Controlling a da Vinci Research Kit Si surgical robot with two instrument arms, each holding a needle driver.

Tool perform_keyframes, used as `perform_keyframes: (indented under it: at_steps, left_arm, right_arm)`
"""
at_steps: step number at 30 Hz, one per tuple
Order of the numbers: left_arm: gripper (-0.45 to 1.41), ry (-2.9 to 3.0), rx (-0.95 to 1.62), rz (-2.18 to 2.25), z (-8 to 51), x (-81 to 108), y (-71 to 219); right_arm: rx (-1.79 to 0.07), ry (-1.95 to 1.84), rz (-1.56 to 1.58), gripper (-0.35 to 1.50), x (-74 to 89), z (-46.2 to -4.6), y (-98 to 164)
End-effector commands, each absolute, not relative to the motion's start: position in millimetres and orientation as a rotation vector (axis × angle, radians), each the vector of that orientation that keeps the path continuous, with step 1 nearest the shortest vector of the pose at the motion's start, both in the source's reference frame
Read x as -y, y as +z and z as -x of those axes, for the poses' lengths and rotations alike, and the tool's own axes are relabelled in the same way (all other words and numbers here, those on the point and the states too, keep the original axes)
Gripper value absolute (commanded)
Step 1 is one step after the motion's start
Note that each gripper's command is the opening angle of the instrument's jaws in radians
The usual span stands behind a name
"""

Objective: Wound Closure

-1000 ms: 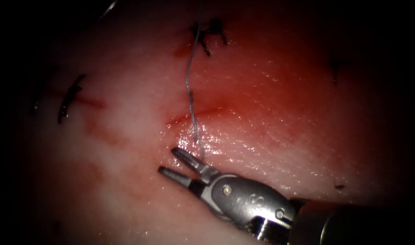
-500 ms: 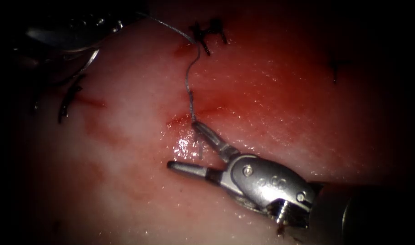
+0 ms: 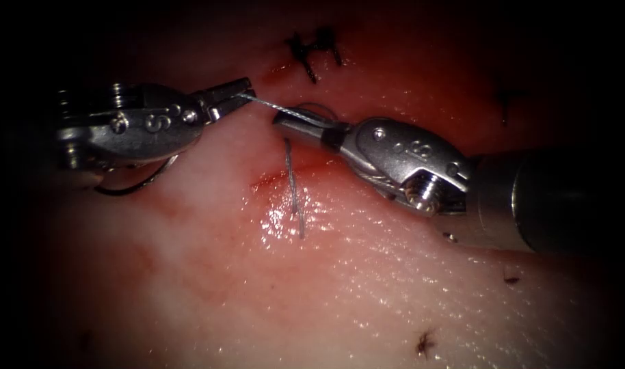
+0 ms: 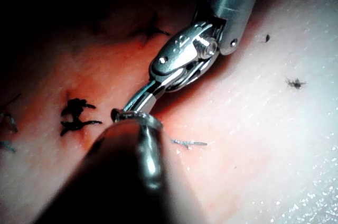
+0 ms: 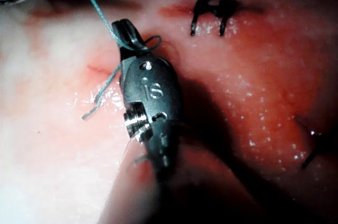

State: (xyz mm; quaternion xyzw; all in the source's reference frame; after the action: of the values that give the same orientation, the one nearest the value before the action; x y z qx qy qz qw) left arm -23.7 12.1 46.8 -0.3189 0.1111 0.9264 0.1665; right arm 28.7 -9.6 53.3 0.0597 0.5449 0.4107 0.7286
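While the left tool [image 3: 241, 90] clamps the thread [image 3: 264, 104] w/ closed jaws above the cut [image 3: 292, 174], the right tool [image 3: 288, 123] has closed jaws w/ thread looped around them, and a curved needle [image 3: 138, 183] hangs under the left tool, carried along with it.
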Motion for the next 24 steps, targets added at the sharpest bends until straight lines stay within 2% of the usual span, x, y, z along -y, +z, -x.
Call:
perform_keyframes:
  at_steps: [1,7,16,20,24]
  left_arm:
    - [-0.45,2.646,-0.301,0.909,24.7,-11.3,47.8]
    - [-0.45,2.661,-0.279,0.903,24.9,-9.8,48.9]
    - [-0.45,2.669,-0.233,0.884,24.9,-9.4,52.5]
    - [-0.45,2.672,-0.221,0.884,25.6,-10.1,53.9]
    - [-0.45,2.678,-0.198,0.898,26.6,-10.7,54.9]
  right_arm:
    - [-1.231,0.899,-0.121,-0.35,9.5,-29.3,54.9]
    - [-1.338,0.925,-0.074,-0.35,8.4,-28.4,55.4]
    - [-1.638,0.902,-0.262,-0.35,7.3,-27.2,55.7]
    - [-1.703,0.837,-0.378,-0.35,6.7,-27.3,56.1]
    - [-1.687,0.735,-0.518,-0.35,6.3,-27.8,56.4]
